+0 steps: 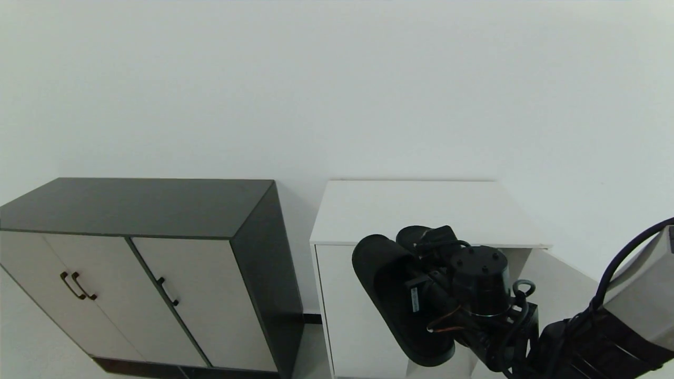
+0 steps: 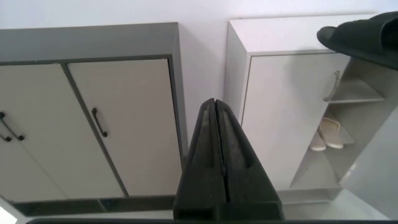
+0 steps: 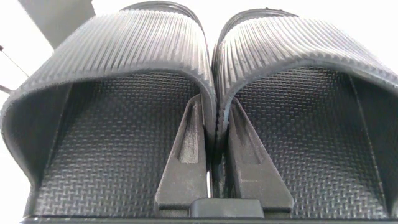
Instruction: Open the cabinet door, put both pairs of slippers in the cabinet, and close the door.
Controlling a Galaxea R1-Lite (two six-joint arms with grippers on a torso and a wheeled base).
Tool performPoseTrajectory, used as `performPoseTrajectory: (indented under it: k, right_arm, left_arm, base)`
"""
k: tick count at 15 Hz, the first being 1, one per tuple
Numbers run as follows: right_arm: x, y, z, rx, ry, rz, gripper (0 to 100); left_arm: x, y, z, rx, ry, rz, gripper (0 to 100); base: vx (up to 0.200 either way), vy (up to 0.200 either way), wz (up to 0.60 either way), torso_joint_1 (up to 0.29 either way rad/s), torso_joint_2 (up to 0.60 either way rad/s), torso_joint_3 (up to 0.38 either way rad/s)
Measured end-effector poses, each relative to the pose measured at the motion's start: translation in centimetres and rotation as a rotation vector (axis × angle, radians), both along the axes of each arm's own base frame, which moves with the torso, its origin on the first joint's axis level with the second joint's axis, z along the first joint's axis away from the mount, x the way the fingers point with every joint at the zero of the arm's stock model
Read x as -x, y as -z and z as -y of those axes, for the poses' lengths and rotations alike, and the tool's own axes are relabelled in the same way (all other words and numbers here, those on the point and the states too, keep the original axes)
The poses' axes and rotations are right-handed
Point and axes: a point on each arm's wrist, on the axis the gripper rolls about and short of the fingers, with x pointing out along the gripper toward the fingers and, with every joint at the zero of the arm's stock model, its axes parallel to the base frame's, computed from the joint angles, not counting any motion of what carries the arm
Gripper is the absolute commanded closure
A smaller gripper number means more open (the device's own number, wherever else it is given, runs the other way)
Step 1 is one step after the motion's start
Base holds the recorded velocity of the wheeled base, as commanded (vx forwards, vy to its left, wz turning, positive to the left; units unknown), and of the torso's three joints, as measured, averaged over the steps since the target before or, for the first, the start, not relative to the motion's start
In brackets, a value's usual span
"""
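Right gripper [image 3: 213,109] held up in front of the white cabinet [image 1: 421,210], about level with its top edge. Pincer nearly closed, one finger inside each shoe of the pair of black slippers [image 1: 400,305], pinching their two adjoining side walls together. Slippers side by side, ribbed straps touching, soles standing on edge with the toes pointing up towards the cabinet top. They are clear of the cabinet, not inside it.

Left gripper [image 2: 216,104] hangs higher, facing both cabinets from a little way back. Its jaws are pressed fully together with nothing between them.

White cabinet: from the left wrist camera the right side is open and shelves show beside a door panel with a slim handle [image 2: 334,86]. Pair of white slippers [image 2: 329,132] sits on a lower shelf, toes inward.

Dark-framed cabinet [image 1: 131,205] stands just left of the white one, a narrow gap between. Beige doors shut, dark bar handles [image 1: 79,286]. Plain white wall behind both
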Motion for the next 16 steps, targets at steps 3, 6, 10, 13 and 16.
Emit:
performPoseTrajectory:
  k: [3, 6, 10, 13, 16]
  right_arm:
    - [-0.2, 0.6, -0.3, -0.002, -0.005, 0.021, 100]
    - [-0.1, 1.1, -0.4, 0.004, -0.013, 0.015, 100]
    - [0.0, 1.4, -0.3, 0.014, -0.014, 0.005, 100]
    - [0.1, 1.5, -0.4, 0.015, -0.016, 0.004, 100]
    - [0.1, 1.5, -0.5, 0.016, -0.021, 0.003, 100]
  left_arm:
    - [0.0, 0.0, 0.0, 0.001, -0.001, 0.001, 100]
    - [0.0, 0.0, 0.0, 0.001, -0.001, 0.001, 100]
    - [0.0, 0.0, 0.0, 0.001, -0.001, 0.0, 100]
    - [0.0, 0.0, 0.0, 0.001, -0.001, 0.0, 100]
    - [0.0, 0.0, 0.0, 0.001, -0.002, 0.0, 100]
  base:
    - [0.0, 0.0, 0.0, 0.0, 0.0, 0.0]
    - [0.0, 0.0, 0.0, 0.0, 0.0, 0.0]
    - [0.0, 0.0, 0.0, 0.0, 0.0, 0.0]
    - [0.0, 0.0, 0.0, 0.0, 0.0, 0.0]
    - [0.0, -0.2, 0.0, -0.001, 0.0, 0.002]
